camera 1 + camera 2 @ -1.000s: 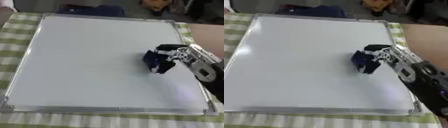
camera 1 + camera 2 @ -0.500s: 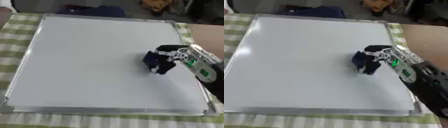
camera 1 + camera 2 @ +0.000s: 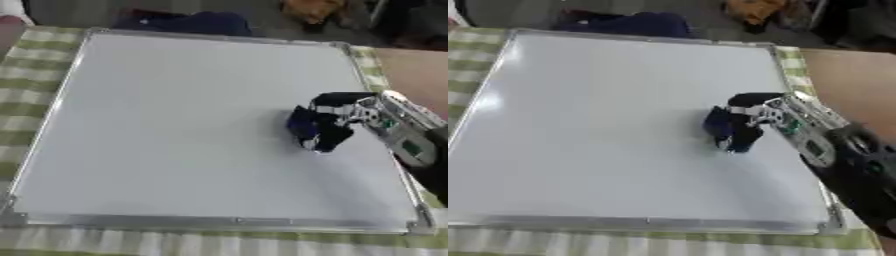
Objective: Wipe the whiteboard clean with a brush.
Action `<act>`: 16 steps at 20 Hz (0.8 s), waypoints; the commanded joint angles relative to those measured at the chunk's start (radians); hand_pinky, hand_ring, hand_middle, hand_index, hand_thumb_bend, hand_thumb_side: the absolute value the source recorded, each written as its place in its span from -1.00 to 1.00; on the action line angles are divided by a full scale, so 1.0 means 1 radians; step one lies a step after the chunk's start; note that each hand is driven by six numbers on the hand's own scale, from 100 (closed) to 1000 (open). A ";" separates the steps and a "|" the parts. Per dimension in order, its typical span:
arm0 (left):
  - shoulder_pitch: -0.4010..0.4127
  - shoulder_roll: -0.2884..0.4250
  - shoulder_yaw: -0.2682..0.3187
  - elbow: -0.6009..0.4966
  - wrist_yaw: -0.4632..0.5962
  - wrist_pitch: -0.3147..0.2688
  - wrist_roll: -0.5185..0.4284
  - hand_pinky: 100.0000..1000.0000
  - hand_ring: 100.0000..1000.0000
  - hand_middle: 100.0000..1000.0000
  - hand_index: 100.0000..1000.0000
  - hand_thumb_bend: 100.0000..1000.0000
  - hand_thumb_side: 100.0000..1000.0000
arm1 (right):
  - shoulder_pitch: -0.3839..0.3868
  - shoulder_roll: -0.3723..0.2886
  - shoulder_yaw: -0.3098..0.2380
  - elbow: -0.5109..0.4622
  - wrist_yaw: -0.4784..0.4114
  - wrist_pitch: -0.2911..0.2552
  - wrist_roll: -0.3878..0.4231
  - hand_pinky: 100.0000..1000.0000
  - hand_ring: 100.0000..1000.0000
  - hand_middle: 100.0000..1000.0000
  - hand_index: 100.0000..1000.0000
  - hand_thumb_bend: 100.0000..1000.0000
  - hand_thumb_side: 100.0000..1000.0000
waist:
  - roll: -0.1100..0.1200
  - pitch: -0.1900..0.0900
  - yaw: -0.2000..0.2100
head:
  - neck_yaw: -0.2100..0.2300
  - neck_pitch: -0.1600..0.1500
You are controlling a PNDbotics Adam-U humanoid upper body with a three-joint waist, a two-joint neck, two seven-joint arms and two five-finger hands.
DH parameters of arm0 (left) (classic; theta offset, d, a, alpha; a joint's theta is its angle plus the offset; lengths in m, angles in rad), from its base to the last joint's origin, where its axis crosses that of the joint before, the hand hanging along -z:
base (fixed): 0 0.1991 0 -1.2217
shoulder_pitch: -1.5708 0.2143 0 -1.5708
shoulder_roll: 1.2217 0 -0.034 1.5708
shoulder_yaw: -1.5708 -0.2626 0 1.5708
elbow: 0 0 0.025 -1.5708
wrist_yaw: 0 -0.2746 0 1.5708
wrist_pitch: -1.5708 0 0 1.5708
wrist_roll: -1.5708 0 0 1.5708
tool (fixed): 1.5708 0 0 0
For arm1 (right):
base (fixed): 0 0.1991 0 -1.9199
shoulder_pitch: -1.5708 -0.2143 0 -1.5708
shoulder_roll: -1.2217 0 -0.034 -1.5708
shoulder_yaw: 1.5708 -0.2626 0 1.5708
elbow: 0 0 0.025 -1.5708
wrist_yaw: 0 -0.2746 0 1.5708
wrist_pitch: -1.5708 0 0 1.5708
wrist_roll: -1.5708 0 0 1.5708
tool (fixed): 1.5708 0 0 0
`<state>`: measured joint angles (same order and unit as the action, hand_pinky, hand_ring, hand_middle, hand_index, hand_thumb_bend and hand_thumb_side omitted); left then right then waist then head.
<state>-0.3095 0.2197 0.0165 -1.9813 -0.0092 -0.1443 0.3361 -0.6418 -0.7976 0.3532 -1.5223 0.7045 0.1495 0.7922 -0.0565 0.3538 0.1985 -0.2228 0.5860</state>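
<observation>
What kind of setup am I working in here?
Likely an indoor test bench, not a classroom: the whiteboard lies flat on a green checked tablecloth, the right hand holds a dark brush, and clutter sits beyond the far edge.

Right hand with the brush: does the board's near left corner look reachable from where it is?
Probably yes. The right hand holds the brush on the whiteboard, right of its middle. Nothing lies on the board between it and that corner, though it is a long stretch across.
</observation>
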 commanded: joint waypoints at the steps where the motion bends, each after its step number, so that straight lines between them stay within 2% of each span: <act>1: -0.011 0.012 0.001 -0.019 0.001 -0.002 -0.005 0.22 0.54 0.49 0.58 -0.76 1.00 | 0.020 -0.007 0.044 -0.027 -0.018 -0.007 0.026 0.10 0.33 -0.02 -0.59 -1.00 -0.33 | 0.006 -0.012 0.002 | 0.000 -0.013; 8: -0.012 0.012 0.001 -0.019 0.002 -0.002 -0.005 0.22 0.54 0.49 0.58 -0.76 1.00 | 0.031 -0.018 0.061 -0.093 -0.043 -0.018 0.063 0.12 0.35 0.02 -0.61 -1.00 -0.49 | 0.004 -0.013 0.001 | -0.001 -0.015; 16: -0.011 0.012 0.001 -0.019 0.003 -0.001 -0.007 0.22 0.54 0.50 0.58 -0.76 1.00 | 0.035 -0.028 0.069 -0.156 -0.052 -0.021 0.087 0.14 0.38 0.10 -0.65 -1.00 -0.47 | 0.004 -0.013 0.000 | -0.001 -0.014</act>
<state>-0.3099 0.2197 0.0165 -1.9813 -0.0085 -0.1442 0.3331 -0.6102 -0.8073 0.4057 -1.6610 0.6652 0.1311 0.8702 -0.0569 0.3538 0.1979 -0.2229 0.5799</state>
